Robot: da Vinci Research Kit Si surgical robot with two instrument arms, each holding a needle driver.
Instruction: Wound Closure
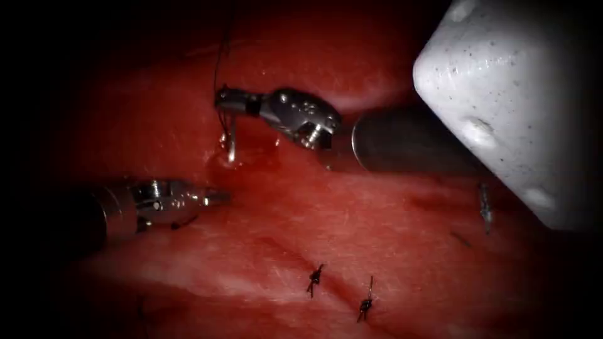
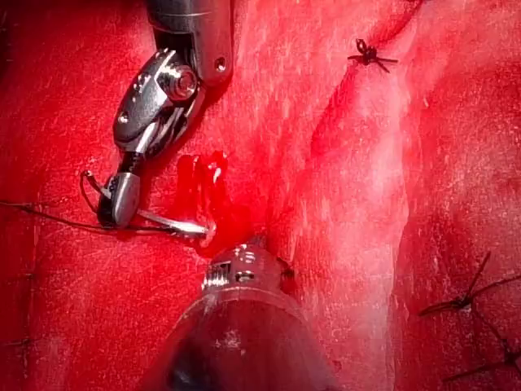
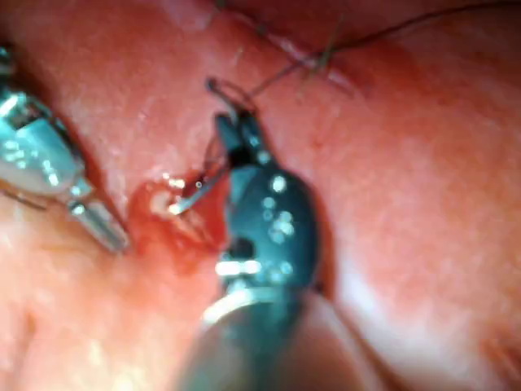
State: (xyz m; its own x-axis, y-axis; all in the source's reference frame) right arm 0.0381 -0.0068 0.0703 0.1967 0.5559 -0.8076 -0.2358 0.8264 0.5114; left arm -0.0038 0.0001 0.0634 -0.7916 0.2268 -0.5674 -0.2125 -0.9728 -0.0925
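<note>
My right tool [image 1: 221,100] reaches in over the tissue [image 1: 377,226] with its jaws shut on the curved needle [image 1: 231,141] near the tail end. The needle's tip sits in the tissue in a small pool of red fluid [image 1: 251,157], at the upper end of the cut. Dark thread [image 1: 220,56] runs up and away from the right tool's jaws. From close, the right tool [image 2: 120,199] grips the needle [image 2: 175,225], and thread [image 2: 49,216] trails off sideways. My left tool [image 1: 217,196] lies just below the needle, shut, holding nothing. The needle [image 3: 191,191] and left tool [image 3: 106,232] lie close together.
Two knotted stitches [image 1: 314,279] [image 1: 364,304] with short cut ends close the lower part of the cut. Another stitch end [image 1: 485,208] sits at the right. Knots [image 2: 370,55] [image 2: 468,300] lie near the left tool's shaft [image 2: 236,326].
</note>
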